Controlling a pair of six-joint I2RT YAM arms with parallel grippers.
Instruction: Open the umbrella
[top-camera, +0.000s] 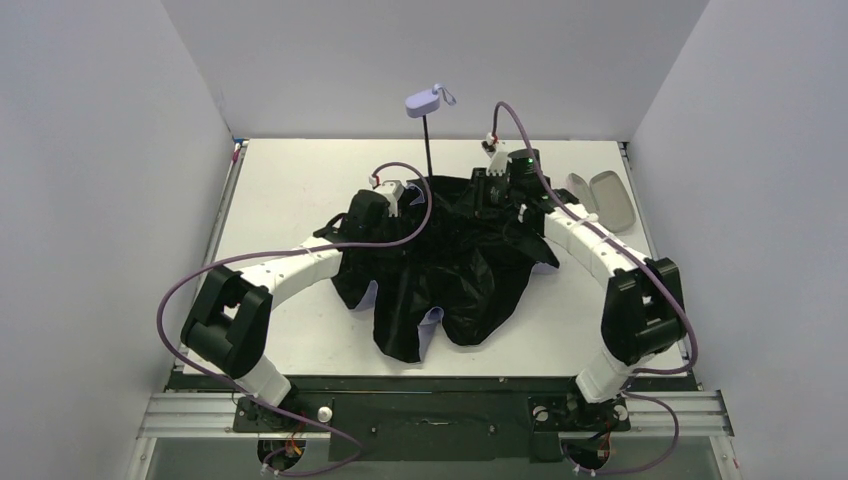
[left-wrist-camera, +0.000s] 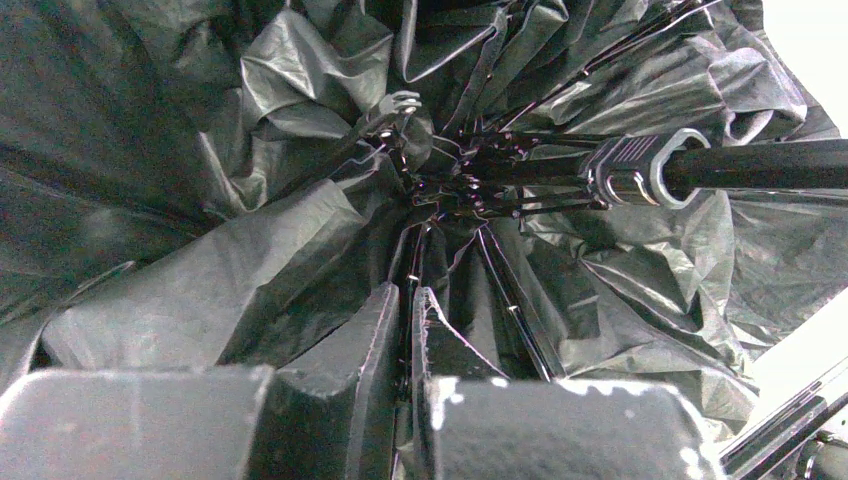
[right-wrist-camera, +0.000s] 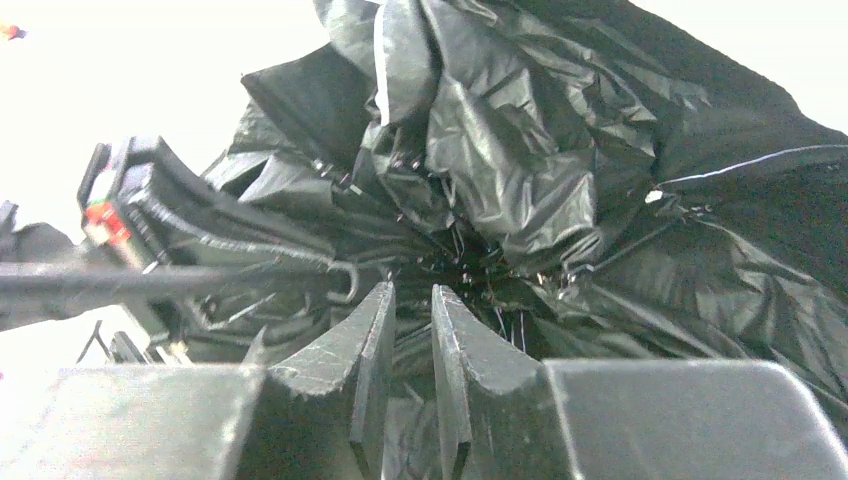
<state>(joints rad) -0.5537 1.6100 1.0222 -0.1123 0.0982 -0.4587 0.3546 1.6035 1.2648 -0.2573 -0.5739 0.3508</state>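
The umbrella lies canopy-down on the table, its crumpled black underside facing up. Its thin shaft stands upright, topped by the small lavender handle. My left gripper is down in the folds just left of the shaft. In the left wrist view the left gripper is shut on a thin rib running from the hub, and the runner sits on the shaft. My right gripper is right of the shaft. In its wrist view the right gripper stands narrowly open over the rib hub.
An oval pale hinged case lies open at the back right of the white table. Grey walls close in the left, right and back. Both arms arc over the canopy edges.
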